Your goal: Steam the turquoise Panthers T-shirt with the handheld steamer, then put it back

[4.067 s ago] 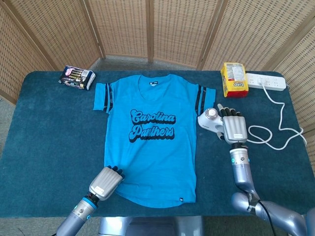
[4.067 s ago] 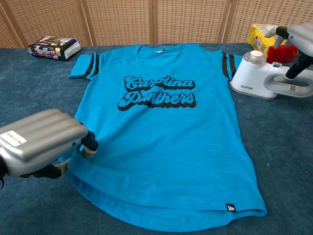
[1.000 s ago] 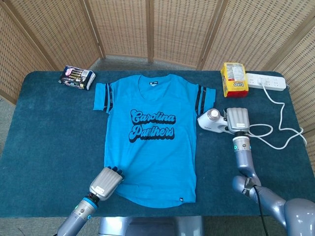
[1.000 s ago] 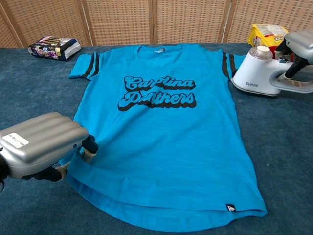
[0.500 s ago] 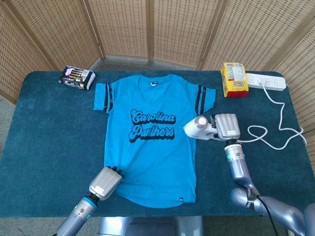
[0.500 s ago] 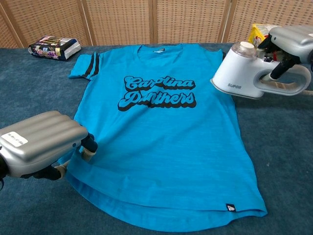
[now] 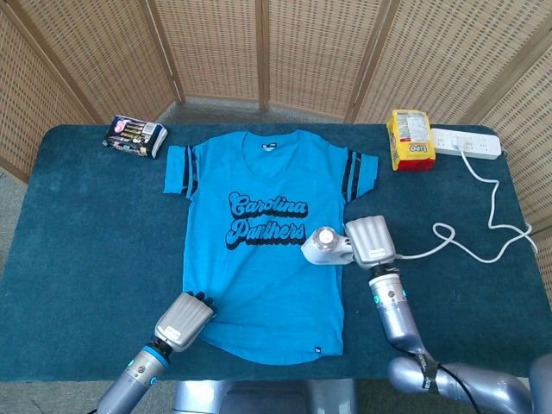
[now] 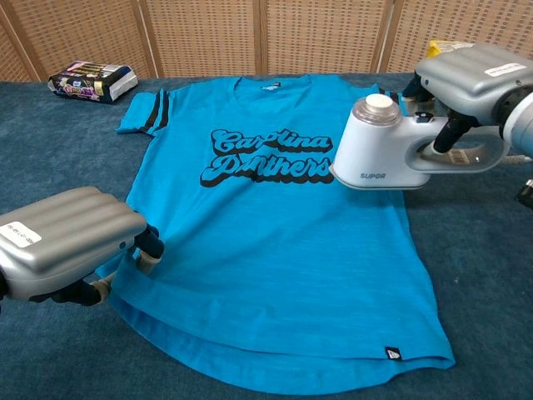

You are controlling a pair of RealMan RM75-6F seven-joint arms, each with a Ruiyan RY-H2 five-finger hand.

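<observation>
Wicker screens behind blue-carpeted table (image 7: 78, 224); right robot hand (image 8: 466, 79) grasps steamer (image 8: 379, 150) (left robot hand (image 8: 62, 242) pinches T-shirt (image 7: 259, 259) hem).

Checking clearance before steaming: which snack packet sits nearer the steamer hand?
The yellow snack bag beside the white power strip, nearer the right hand. The dark packet lies far left.

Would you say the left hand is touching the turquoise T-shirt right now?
Touching. The chest view shows the left hand with its fingertips pressed on the lower left edge of the T-shirt, no gap between them.

Snack pack (image 7: 134, 136), yellow bag (image 7: 410, 140), power strip (image 7: 466, 142), wicker screen (image 7: 259, 47)
</observation>
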